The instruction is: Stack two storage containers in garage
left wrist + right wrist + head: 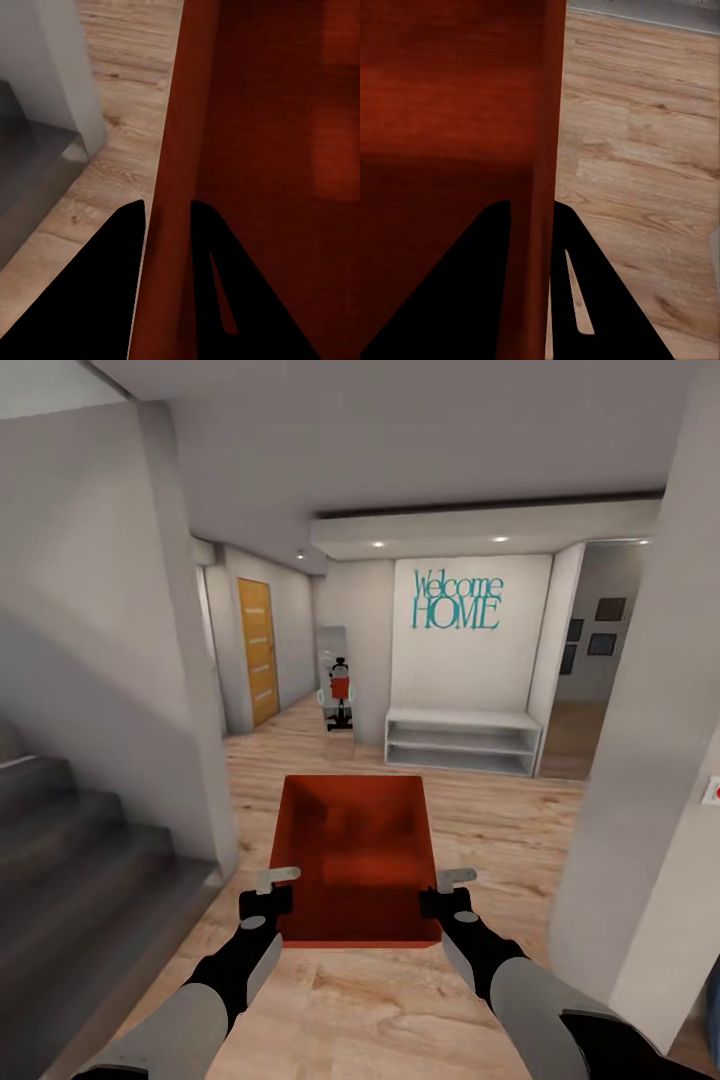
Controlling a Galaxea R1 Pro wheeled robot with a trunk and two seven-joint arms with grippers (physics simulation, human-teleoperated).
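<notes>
Orange-red and open-topped, one container hangs in front of the robot at 12 o'clock, carried between both arms above a light wood plank floor. The left gripper clamps the box's left wall near its close corner, and the right gripper clamps the right wall the same way (each has one finger inside the box and one outside). The left wrist view shows this plainly: the red wall runs straight between two dark fingers, pinched by them, with the box's inside to one side and planks to the other. The right wrist view matches, with the wall gripped between its fingers. So both sets of jaws are closed on the container.

The setting is a hallway. At 9 o'clock grey stairs climb beside a white wall. Farther off at 11 o'clock stands a yellow-brown door. At about 1 o'clock a low white shelf unit sits under teal lettering reading "Welcome HOME". Just left of the shelf, a small robot-like shape with something red appears in a tall panel; whether that is a mirror cannot be told. At 3 o'clock a white pillar rises close by.
</notes>
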